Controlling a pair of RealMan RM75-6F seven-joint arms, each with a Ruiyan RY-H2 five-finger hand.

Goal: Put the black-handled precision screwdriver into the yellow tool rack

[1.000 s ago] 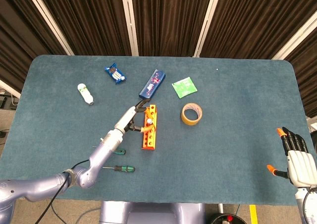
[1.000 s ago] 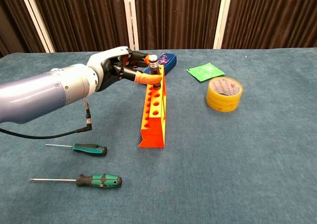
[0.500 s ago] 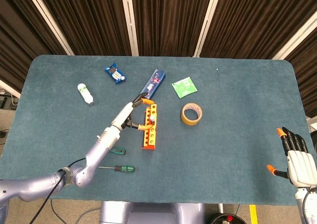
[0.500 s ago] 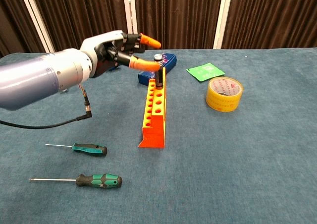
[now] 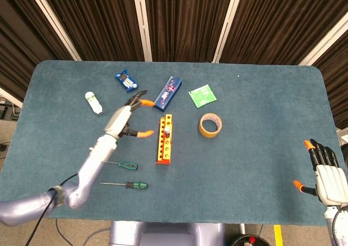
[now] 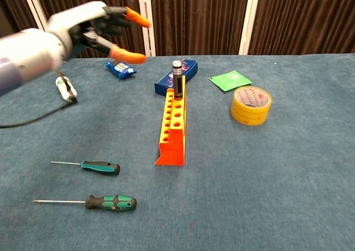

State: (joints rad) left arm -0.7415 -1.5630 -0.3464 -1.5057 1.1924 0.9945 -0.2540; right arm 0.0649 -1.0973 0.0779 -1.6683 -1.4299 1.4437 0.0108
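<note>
On table: 1 rack [image 6: 173, 127] w/ 1 screwdriver [image 6: 177, 79], 2 loose green-handled drivers [image 6: 102, 167].

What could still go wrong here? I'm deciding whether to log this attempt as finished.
The black-handled precision screwdriver stands tall in a middle hole of the narrow yellow tool rack; a knock might tip either. The open left hand hovers nearby, so a careless retreat could clip it. The blue box crowds the far end of the rack.

Light's coming down pretty evenly from overhead, so things are only throwing faint soft shadows on the table [image 5: 255, 164]. No glare showing. Chest view's left hand [image 6: 91, 26] is smearing with motion blur; everything else is staying sharp.
</note>
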